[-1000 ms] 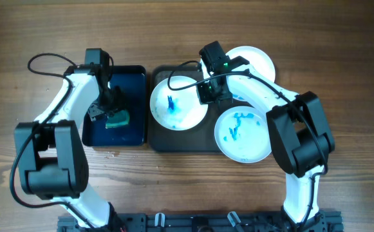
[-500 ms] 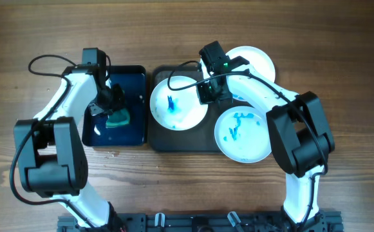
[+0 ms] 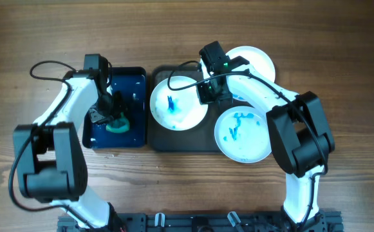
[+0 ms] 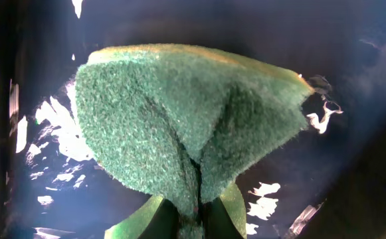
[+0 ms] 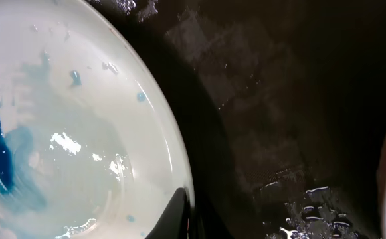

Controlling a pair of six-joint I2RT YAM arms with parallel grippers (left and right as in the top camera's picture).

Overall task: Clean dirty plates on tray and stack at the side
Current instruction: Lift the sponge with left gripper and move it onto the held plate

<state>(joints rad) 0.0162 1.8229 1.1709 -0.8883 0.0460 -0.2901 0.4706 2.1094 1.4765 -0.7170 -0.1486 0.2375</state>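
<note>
Looking down from above, you see the left gripper (image 3: 113, 115) inside the blue basin (image 3: 135, 77), left of the counter's middle, with the green sponge (image 3: 118, 124) showing on its front-edge side. The top view leaves the grip vague. The left wrist camera settles it: the fingers (image 4: 231, 202) are clamped on the sponge, which folds into a deep crease at the pinch above wet, glinting basin floor.

The right gripper (image 3: 207, 91) sits at the rim of the left plate (image 3: 174, 106), the one nearest the basin on the dark tray (image 3: 174, 140). Blue smears mark this plate and the front plate (image 3: 243, 133). The back plate (image 3: 257, 59), toward the back edge, is partly hidden by the arm.

Up close, the right wrist camera shows a fingertip (image 5: 177, 211) lying on the rim's inner side, plus water on the tray. The other finger is faint in the dark, but that gripper is closed.
</note>
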